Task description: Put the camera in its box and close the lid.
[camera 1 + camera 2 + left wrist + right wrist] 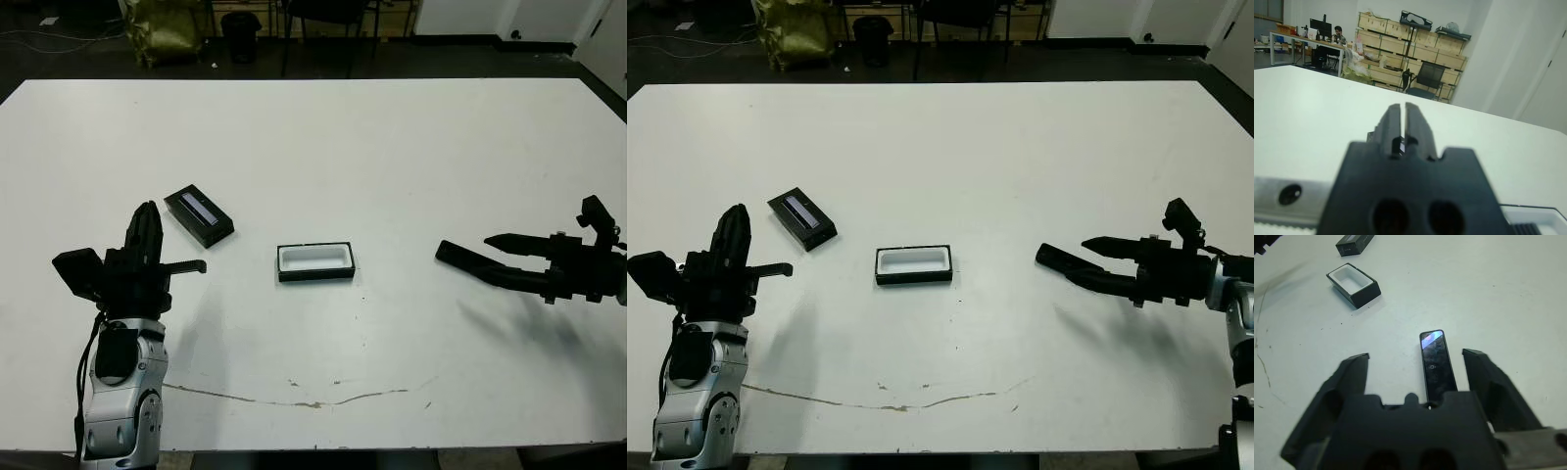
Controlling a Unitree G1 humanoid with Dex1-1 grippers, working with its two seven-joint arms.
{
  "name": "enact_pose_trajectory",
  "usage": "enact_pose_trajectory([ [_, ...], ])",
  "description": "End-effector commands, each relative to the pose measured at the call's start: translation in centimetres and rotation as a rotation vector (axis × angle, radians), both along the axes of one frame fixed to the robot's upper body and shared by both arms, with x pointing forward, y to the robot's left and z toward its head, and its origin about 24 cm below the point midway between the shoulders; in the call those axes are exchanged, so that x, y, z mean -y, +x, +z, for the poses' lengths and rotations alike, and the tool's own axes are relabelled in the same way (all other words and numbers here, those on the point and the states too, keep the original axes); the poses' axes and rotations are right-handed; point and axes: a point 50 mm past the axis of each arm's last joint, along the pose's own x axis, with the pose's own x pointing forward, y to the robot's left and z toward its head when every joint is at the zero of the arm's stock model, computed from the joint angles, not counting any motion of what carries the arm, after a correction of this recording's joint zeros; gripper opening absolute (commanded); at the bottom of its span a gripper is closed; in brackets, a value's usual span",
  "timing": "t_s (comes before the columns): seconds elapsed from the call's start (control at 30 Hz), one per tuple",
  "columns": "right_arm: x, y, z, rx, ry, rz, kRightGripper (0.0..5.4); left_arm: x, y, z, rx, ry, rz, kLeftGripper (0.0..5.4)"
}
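The camera [1437, 364], slim and glossy black with a bluish patch at its far end, lies flat on the white table. My right gripper [1416, 355] hovers over it, open, one finger on each side and neither touching it. In the head views this gripper [478, 249] is at the right, pointing left toward the box [315, 261]. The box is a shallow black tray with an uncovered white inside, at the table's middle. The lid [199, 215], black with a pale strip, lies left of the box. My left gripper [147, 217] stands upright just left of the lid, shut and holding nothing.
A thin brownish crack line [294, 399] runs along the table near its front edge. Beyond the far edge are dark chairs [328, 20] and a yellowish bag [167, 29]. A person [1338, 33] sits at a distant desk beside stacked wooden crates [1415, 54].
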Motion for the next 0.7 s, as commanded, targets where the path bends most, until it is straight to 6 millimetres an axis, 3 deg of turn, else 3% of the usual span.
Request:
enact_pose_trajectory([
  [0.03,0.3,-0.2,-0.1,-0.023,-0.038,-0.002,5.02,-0.2,-0.2,-0.8,-0.040,0.002,0.003,0.00],
  [0.1,0.3,-0.3,-0.2,-0.029,-0.039,-0.001,5.37,-0.3,-0.2,-0.8,-0.042,-0.002,0.002,0.00],
  [0.7,0.2,-0.4,-1.9,-0.107,-0.057,-0.064,5.33,-0.2,-0.3,-0.7,-0.048,0.011,0.012,0.00],
])
